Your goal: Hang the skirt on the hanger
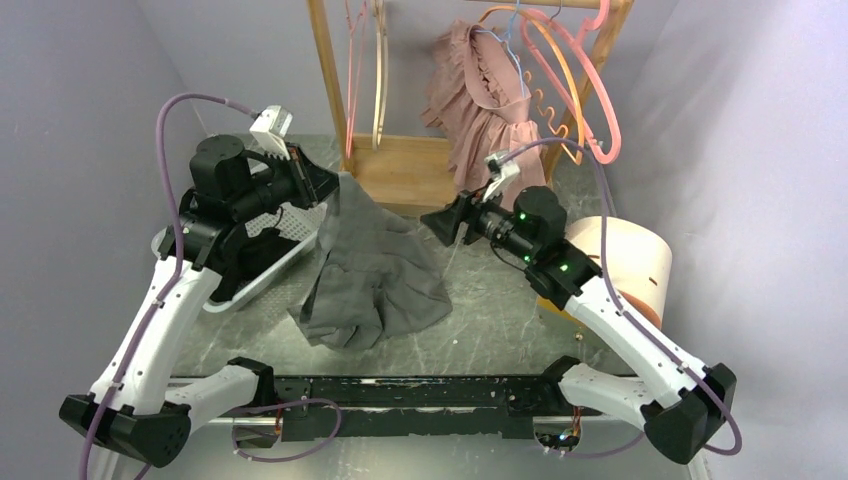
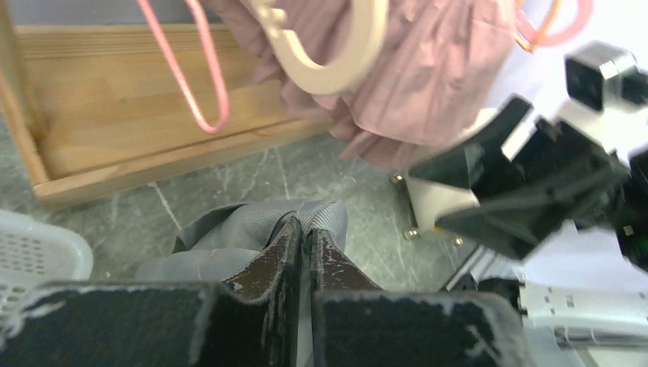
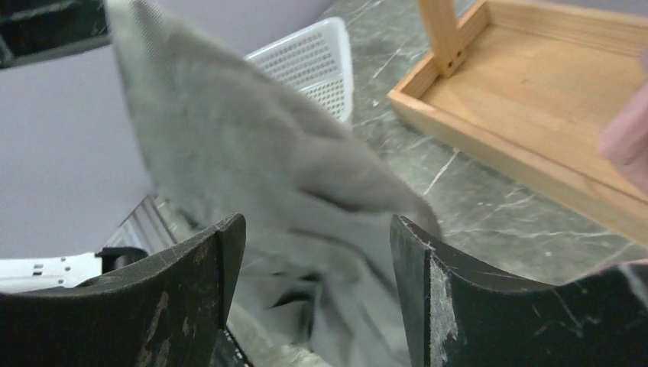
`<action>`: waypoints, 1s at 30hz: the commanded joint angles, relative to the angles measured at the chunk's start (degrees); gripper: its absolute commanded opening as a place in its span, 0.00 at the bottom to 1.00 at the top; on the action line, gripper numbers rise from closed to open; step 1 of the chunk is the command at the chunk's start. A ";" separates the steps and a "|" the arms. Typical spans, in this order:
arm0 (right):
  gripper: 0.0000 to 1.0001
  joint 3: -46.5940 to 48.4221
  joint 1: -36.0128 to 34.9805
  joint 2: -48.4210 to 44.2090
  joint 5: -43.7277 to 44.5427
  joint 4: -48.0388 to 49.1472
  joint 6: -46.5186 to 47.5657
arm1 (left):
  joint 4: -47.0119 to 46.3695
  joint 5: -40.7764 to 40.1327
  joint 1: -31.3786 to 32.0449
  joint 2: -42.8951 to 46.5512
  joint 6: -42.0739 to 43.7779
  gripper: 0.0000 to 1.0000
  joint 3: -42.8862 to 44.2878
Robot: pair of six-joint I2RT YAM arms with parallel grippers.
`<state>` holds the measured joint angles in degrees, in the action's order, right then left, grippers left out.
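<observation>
Grips the grey skirt [image 1: 375, 265] by one small bite of its upper edge in the left jaws, pressed shut on the cloth and held above the desk [image 1: 500, 320]. Lets the rest drape down and away from those jaws into a crumpled heap on the marbled top. Holds the right jaws wide apart and empty, aimed at the hanging cloth just ahead of them, apparently not touching it.

Risks, as a judgement: could close the right jaws on a mid-panel fold instead of the waistband, which would leave the waist bunched and hard to thread over a hanger arm. Could also lose the single-point pinch under the cloth's own weight if tugged sideways.

Beyond both jaws, meets a crowded wooden rack [image 1: 400, 170] with a pink ruffled garment [image 1: 485, 110], a pink hanger [image 1: 612, 140] and a cream hanger [image 2: 348, 73]. May snag the garment or knock a hanger off its rail when reaching in. Below the left jaws, may drag trailing hem over the white basket [image 3: 306, 65].

Shows no brand, label or readable writing anywhere.
</observation>
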<state>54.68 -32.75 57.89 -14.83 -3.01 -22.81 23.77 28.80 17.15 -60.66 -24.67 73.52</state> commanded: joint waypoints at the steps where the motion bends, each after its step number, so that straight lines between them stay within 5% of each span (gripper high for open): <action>1: 0.72 0.04 -7.14 0.68 10.32 1.60 -0.27 | -1.75 -15.00 1.57 1.65 -3.96 0.07 2.99; 16: 0.75 10.65 -30.26 13.02 27.38 3.81 -4.79 | 4.96 -17.40 1.57 1.52 -2.32 0.07 10.61; 30: 0.75 19.58 -33.22 26.27 37.82 4.22 -6.21 | 5.94 -15.80 1.56 1.79 -2.39 0.07 8.18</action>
<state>70.83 -65.49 81.97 19.07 0.23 -28.67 30.89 12.64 18.28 -59.99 -27.20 82.08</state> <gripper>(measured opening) 0.758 0.088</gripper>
